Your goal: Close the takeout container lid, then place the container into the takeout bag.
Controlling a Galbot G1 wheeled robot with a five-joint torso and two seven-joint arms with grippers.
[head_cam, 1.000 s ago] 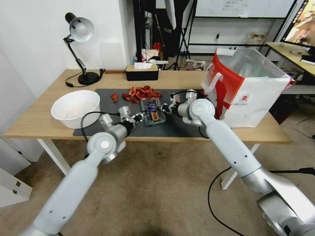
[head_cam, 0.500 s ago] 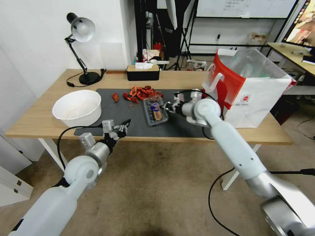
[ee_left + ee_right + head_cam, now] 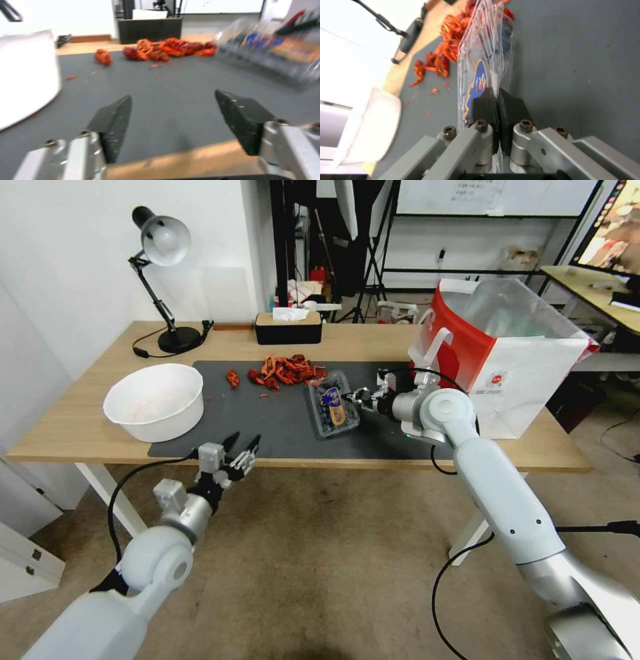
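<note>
The takeout container (image 3: pixel 333 410) is a clear clamshell of dark blueberries. Its lid (image 3: pixel 336 405), with the oblong label, lies shut over it. It hangs tilted just above the dark mat (image 3: pixel 267 420), left of the takeout bag (image 3: pixel 507 373). My right gripper (image 3: pixel 357 397) is shut on the container's rim; in the right wrist view the pads (image 3: pixel 486 102) pinch the plastic edge of the container (image 3: pixel 483 57). My left gripper (image 3: pixel 240 447) is open at the table's front edge, well apart from the container (image 3: pixel 270 55). Its fingers (image 3: pixel 113 122) hold nothing.
A large white bowl (image 3: pixel 155 400) sits at the mat's left end. Red scraps (image 3: pixel 287 369) are piled at the mat's far side. A black tissue box (image 3: pixel 289 328) and a desk lamp (image 3: pixel 163 280) stand further back. The bag stands open-topped at the table's right end.
My right gripper has carried the container to the right, toward the bag. My left arm has left the container and drawn back to the table's front edge.
</note>
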